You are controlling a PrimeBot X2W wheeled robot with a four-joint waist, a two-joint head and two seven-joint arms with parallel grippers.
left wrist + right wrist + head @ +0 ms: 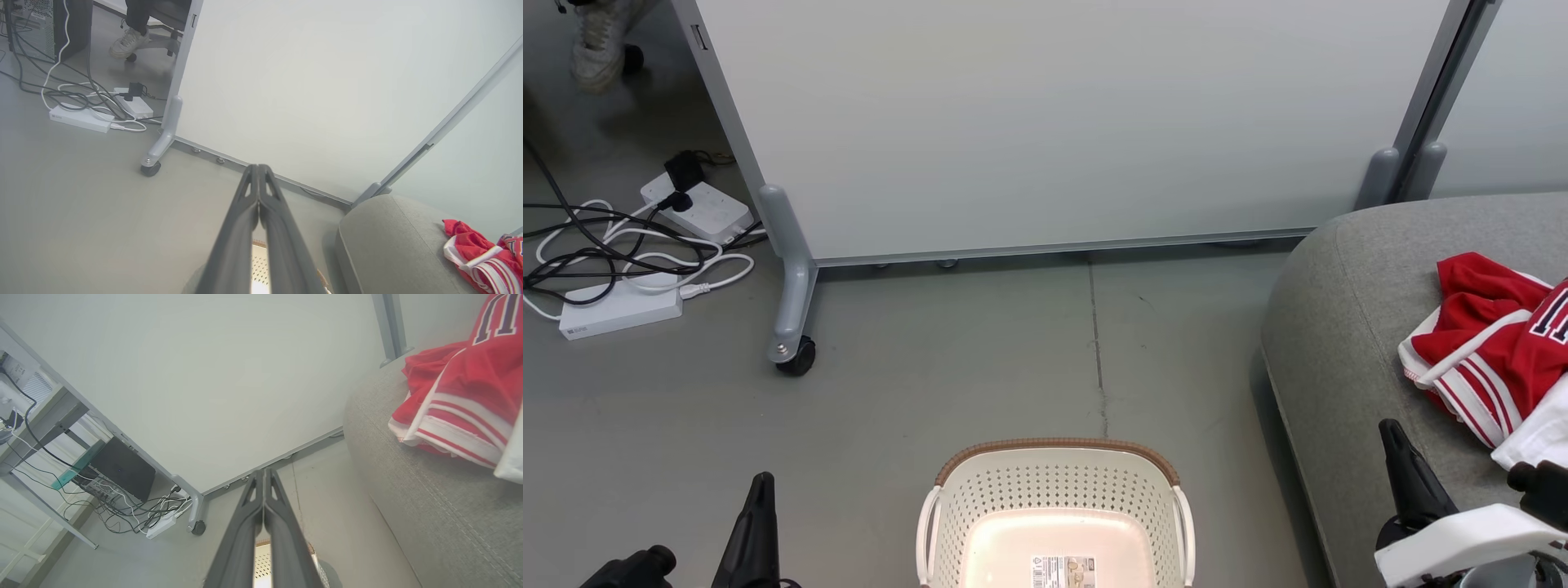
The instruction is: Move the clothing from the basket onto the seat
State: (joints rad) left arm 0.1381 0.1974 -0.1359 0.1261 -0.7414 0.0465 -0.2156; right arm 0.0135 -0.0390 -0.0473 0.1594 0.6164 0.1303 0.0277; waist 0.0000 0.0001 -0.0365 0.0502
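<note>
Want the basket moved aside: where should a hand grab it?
Probably take the basket by a side handle, coming down from above on its outer side: the loops stand off the wall near the rim, upright and unobstructed, thin enough to pinch.

A smooth grey floor (980, 367) carries a thin dark seam (1097, 343) running away from the camera. Behind it stands a pale room-divider panel (1054, 122) in a grey metal frame, its foot ending in a black caster (796, 359); a second panel (1511, 98) adjoins it on the right. To the left, two white power strips (698, 208) lie among tangled black and white cables (605, 253). Beyond them a person's pale sneaker (128, 41) rests by an office chair base (163, 38), near a computer tower (36, 24). The light is soft and even.
</note>
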